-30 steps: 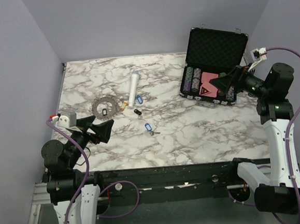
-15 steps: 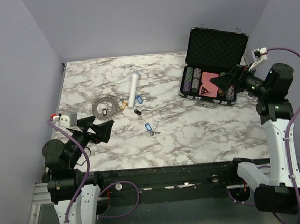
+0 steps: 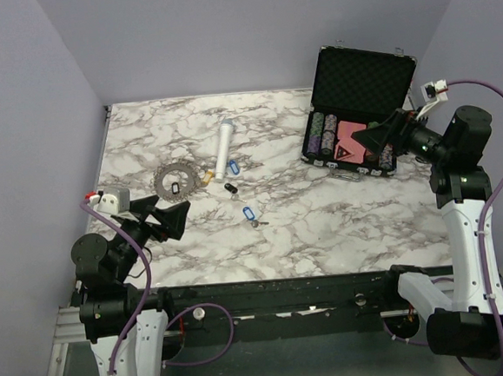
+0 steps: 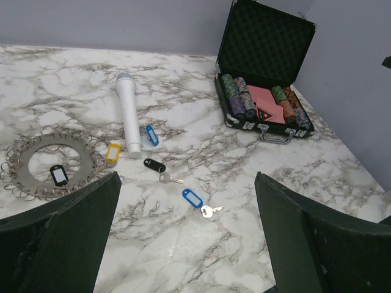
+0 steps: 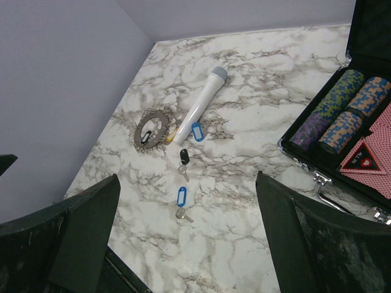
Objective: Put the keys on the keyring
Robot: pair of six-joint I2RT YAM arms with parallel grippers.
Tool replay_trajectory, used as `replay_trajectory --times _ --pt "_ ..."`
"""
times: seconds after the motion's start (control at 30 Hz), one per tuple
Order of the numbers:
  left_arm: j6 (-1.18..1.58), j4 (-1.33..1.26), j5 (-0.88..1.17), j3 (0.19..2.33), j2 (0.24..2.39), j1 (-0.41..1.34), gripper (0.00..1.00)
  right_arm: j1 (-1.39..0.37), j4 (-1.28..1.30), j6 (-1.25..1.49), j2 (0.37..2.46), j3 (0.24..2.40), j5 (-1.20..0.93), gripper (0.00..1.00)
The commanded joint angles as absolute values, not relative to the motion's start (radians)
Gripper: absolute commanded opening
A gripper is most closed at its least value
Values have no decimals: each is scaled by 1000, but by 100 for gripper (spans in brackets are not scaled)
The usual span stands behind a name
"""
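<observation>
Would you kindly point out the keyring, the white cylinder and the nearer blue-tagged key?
keyring (image 4: 84, 163), left wrist view, right of band.
white cylinder (image 4: 129, 116), left wrist view, mid-barrel.
nearer blue-tagged key (image 4: 192, 198), left wrist view, blue tag.

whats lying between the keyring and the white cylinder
One yellow-tagged key lies between the keyring and the white cylinder; the left wrist view shows it best.

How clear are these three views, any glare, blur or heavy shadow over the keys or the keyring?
Top external: even, soft light, no glare, but the keys and keyring are small. Left wrist: sharpest on the keyring, the left gripper's fingers dark across the bottom corners. Right wrist: table in focus, no glare, the right gripper's fingers near-black with little detail.
</observation>
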State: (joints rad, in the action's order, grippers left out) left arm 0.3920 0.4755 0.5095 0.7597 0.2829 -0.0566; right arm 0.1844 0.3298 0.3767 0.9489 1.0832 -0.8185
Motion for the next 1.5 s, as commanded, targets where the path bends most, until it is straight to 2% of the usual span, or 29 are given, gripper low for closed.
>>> replay_trajectory --times 0.0,1.47 --pt "377 492 491 756 268 -52 99 187 307 371 953 1075 -844 100" --pt "370 494 505 750 270 -52 99 187 305 374 957 1071 -839 100"
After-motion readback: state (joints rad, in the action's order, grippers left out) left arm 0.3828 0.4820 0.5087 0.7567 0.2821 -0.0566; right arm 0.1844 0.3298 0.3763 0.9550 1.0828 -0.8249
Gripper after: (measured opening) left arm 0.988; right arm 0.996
